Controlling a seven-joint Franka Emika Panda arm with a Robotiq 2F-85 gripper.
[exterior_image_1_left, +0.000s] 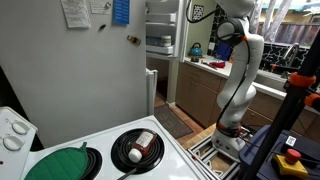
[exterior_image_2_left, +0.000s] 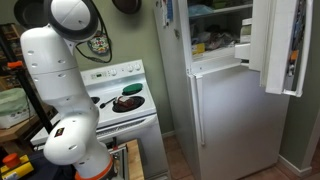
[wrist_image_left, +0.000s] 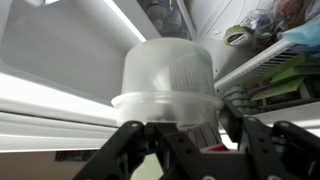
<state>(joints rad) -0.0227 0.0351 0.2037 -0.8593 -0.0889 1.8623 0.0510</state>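
Observation:
In the wrist view a translucent white plastic tub (wrist_image_left: 170, 70) fills the middle, with its wider rim closest to me. My gripper (wrist_image_left: 183, 122) is shut on it just under that rim, one black finger on each side; the right fingertip (wrist_image_left: 232, 112) presses against the tub. Behind the tub is the white inside of the open freezer compartment (wrist_image_left: 60, 60). In an exterior view my arm (exterior_image_1_left: 238, 70) reaches up with the gripper (exterior_image_1_left: 198, 14) at the top compartment of the fridge (exterior_image_1_left: 90, 80). The tub itself is hidden there.
Freezer shelves (wrist_image_left: 270, 60) to the right hold several packed foods. The freezer door (exterior_image_2_left: 280, 45) hangs open. A white stove (exterior_image_2_left: 120, 100) beside the fridge carries a small bottle (exterior_image_1_left: 138, 148) and a green pot holder. A counter with a blue kettle (exterior_image_1_left: 196, 48) stands behind.

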